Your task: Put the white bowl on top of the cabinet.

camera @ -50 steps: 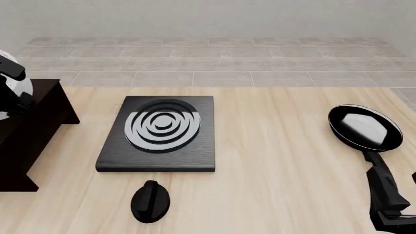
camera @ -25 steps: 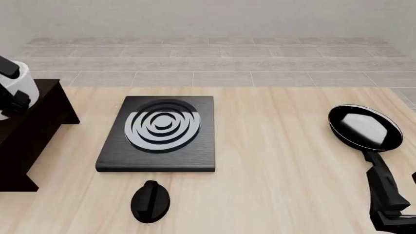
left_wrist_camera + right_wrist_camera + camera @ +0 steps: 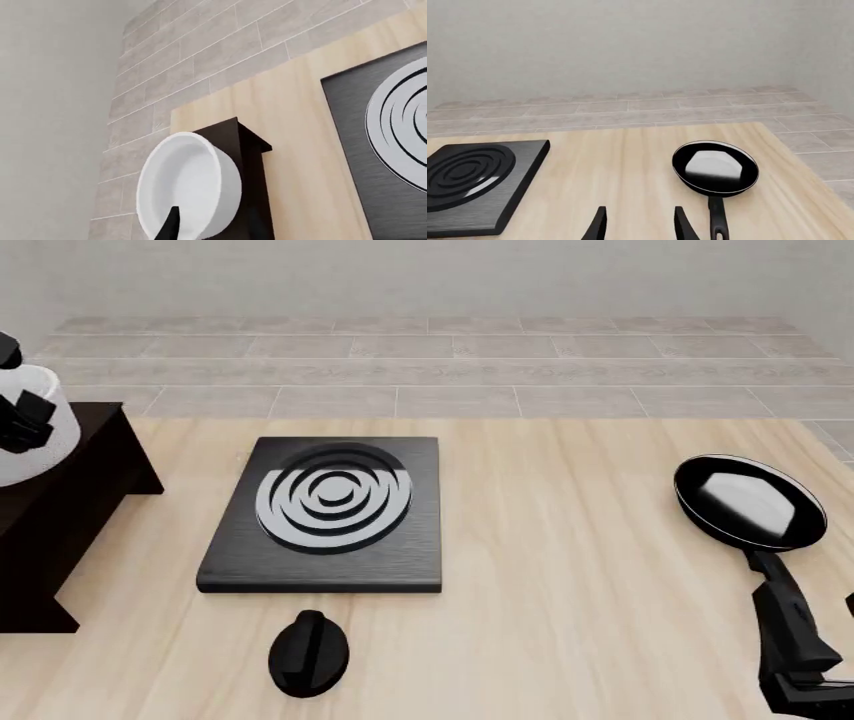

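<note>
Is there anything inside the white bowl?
Empty. The left wrist view looks into the white bowl: only smooth white inside, apart from one gripper finger at its rim.

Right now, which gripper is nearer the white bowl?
Left. The left gripper is at the white bowl over the cabinet; the right gripper hangs far across the table beside the frying pan.

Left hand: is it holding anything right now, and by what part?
Nothing. The left hand is open around the white bowl's rim, one finger inside the wall, over the cabinet. The right hand is open, empty.

Stove plate, black knob near it, frying pan well apart.
</note>
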